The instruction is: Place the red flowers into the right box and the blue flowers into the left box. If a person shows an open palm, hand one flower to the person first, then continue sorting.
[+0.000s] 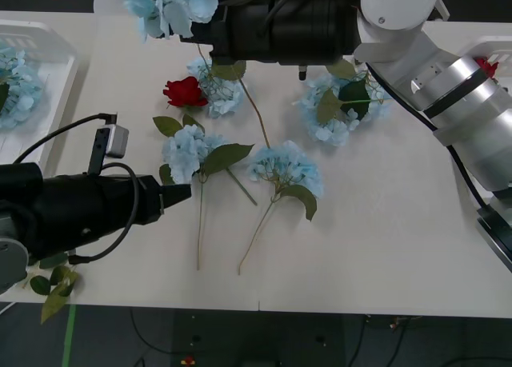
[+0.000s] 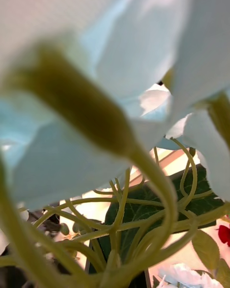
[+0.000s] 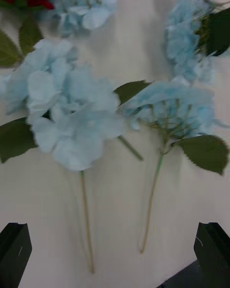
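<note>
A white table (image 1: 400,247) stands over dark floor. From the front, pale-blue fabric hydrangeas (image 1: 284,167) and a deep-red rose (image 1: 185,91) lie mid-table; the right gripper (image 1: 210,27) holds a raised hydrangea (image 1: 170,3). At the left wrist, the left gripper (image 3: 115,254) hovers spread above stems.

Bright even light; right wrist view's close petals (image 2: 96,43) blurred.

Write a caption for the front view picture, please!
Left gripper nears a blue flower on the table; right gripper lifts another.
</note>
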